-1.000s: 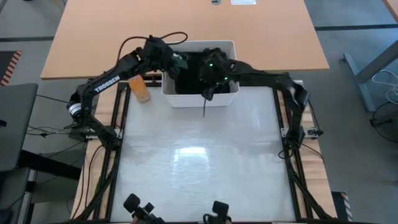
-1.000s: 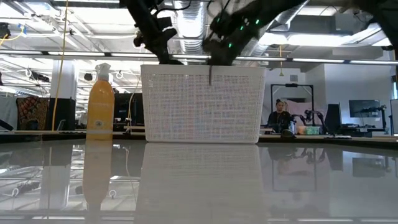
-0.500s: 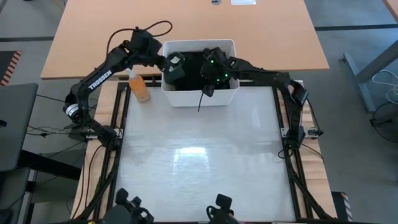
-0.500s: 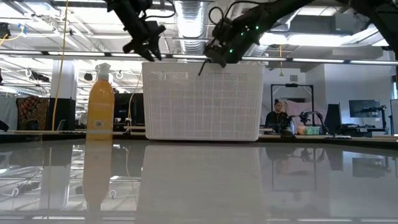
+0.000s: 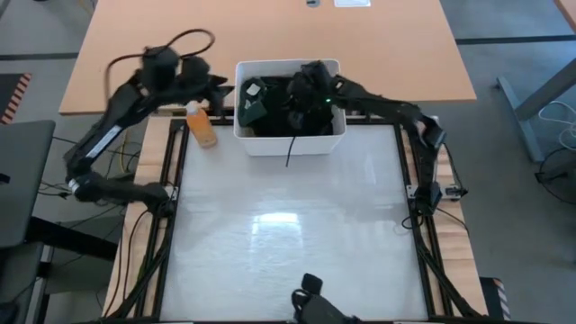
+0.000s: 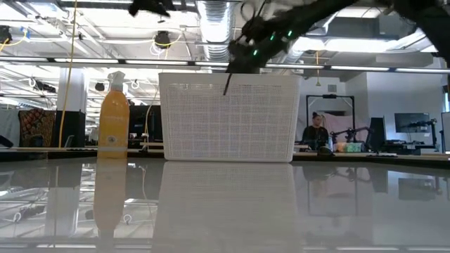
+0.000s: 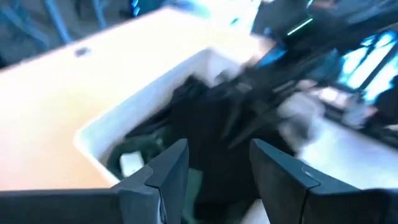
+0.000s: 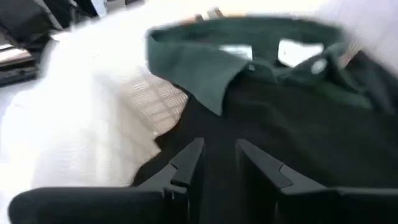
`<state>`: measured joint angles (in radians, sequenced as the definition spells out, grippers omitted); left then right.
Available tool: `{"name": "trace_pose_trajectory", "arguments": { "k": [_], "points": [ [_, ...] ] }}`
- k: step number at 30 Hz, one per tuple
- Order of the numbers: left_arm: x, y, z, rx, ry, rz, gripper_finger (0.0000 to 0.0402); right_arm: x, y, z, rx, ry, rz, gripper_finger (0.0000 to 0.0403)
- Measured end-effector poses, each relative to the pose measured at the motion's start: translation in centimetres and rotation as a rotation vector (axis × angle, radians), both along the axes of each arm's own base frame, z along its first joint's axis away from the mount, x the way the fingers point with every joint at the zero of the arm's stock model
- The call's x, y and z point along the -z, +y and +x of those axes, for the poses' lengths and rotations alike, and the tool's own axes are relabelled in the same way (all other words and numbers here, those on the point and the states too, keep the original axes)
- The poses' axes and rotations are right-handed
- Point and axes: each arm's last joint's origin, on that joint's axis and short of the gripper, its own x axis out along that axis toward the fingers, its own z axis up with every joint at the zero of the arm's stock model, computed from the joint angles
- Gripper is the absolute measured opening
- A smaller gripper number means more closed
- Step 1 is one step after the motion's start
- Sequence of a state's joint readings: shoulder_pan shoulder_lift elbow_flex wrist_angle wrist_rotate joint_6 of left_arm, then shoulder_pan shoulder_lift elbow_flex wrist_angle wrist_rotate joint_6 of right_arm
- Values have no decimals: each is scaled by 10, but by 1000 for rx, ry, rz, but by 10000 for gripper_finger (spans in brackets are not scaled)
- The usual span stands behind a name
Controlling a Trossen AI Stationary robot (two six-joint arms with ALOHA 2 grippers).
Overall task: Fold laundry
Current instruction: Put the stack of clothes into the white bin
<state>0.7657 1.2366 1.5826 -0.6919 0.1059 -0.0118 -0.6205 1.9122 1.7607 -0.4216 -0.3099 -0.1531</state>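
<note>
The laundry [image 5: 288, 112] is a heap of dark garments lying in the white plastic bin [image 5: 288, 142] at the table's far edge. A dark green shirt with a white label [image 8: 249, 59] lies on black cloth [image 8: 292, 124]; it also shows in the left wrist view [image 7: 140, 155]. My right gripper [image 5: 304, 94] hovers over the heap, at about the bin's rim in the low view [image 6: 242, 53], its fingers a narrow gap apart [image 8: 219, 155]. A thin dark cord [image 6: 226, 83] hangs below it. My left gripper [image 5: 209, 85] is open and empty [image 7: 217, 168], up left of the bin. My right gripper points down at the black cloth in the bin. I cannot tell whether its fingers touch the cloth or the thin cord [image 5: 289, 151] that hangs under it; the fingers hide the spot.
An orange spray bottle [image 5: 203, 126] stands just left of the bin, under my left arm; it also shows in the low view [image 6: 113, 116]. The white table surface [image 5: 288, 234] stretches from the bin to the near edge. A wooden desk [image 5: 270, 36] lies behind the bin.
My left gripper has risen out of the bin and swung left to just outside the bin's left side. My right gripper has gone a little toward the far edge over the bin, and the thin cord has moved along under it.
</note>
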Motion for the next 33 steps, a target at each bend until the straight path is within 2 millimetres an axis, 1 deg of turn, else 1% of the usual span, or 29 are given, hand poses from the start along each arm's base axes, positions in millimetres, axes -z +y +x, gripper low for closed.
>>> {"name": "trace_pose_trajectory", "arguments": {
  "k": [3, 6, 8, 11, 12, 14, 17, 19, 22, 24, 26, 27, 29, 31, 33],
  "points": [
    [-15, -32, -15, 57, -60, 27, 160, 27, -12, 12, 34, 33, 9, 118],
    [-21, -60, -26, 134, -94, 31, 160, 44, -23, 15, 81, 58, 18, 118],
    [-18, -76, -29, 194, -111, 26, 160, 51, -28, 16, 92, 69, 27, 118],
    [-7, -93, -30, 264, -158, 36, 160, 54, -34, 13, 106, 69, 37, 118],
    [-3, -97, -29, 276, -184, 44, 160, 50, -34, 11, 102, 59, 36, 118],
    [5, -104, -27, 301, -245, 57, 160, 33, -29, 3, 84, 27, 37, 118],
    [14, -110, -26, 335, -332, 76, 160, -16, -15, -17, 74, -65, -6, 118],
    [18, -113, -25, 376, -368, 83, 160, -51, 2, -34, 56, -140, -24, 118],
    [28, -115, -18, 420, -347, 108, 160, -94, 34, -56, -23, -241, -2, 118],
    [36, -118, -13, 449, -339, 112, 160, -115, 61, -68, -98, -286, 31, 118],
    [47, -122, -4, 504, -331, 110, 160, -130, 93, -79, -186, -282, 56, 118],
    [54, -126, 1, 539, -333, 109, 160, -134, 111, -84, -234, -263, 59, 118],
    [71, -134, 10, 610, -318, 96, 160, -134, 147, -91, -341, -226, 61, 118],
    [84, -144, 17, 662, -321, 88, 160, -128, 181, -95, -450, -213, 71, 118],
    [96, -156, 21, 701, -347, 88, 160, -116, 214, -99, -515, -219, 65, 118]
  ]
}}
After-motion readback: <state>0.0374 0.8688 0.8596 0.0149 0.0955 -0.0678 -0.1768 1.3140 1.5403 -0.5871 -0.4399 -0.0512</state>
